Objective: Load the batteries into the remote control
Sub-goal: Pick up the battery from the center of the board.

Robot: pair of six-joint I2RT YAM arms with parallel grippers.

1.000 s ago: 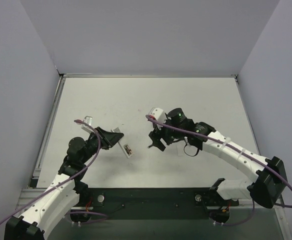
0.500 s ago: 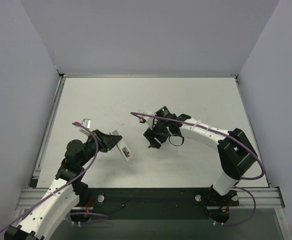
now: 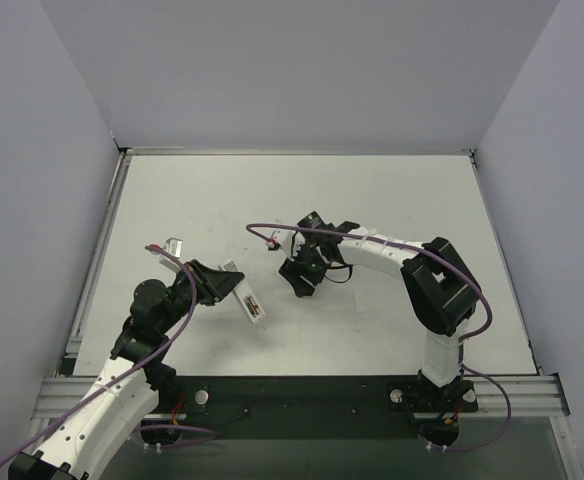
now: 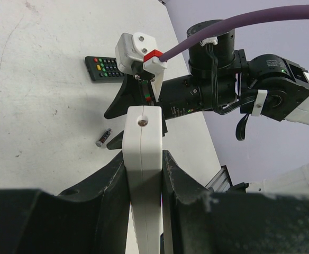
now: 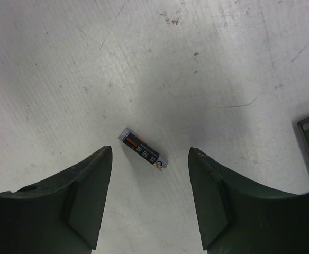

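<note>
Pickup stage: right tool (image 5: 150,154), fingers spread, hangs over one battery (image 5: 143,150) lying on the worktop (image 5: 223,63), left tool (image 4: 144,174) clamps the remote control (image 4: 142,132) aloft; next, lower squarely and close across the battery's middle.

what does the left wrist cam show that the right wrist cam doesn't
Only the left wrist view: the white remote clamped edge-on in the left gripper, the black remote lying on the table beyond, and the right arm. Only the right wrist view: the right gripper open, a battery lying between its fingers untouched, its label in view. Both: a battery on the white table, probably the same one.
</note>
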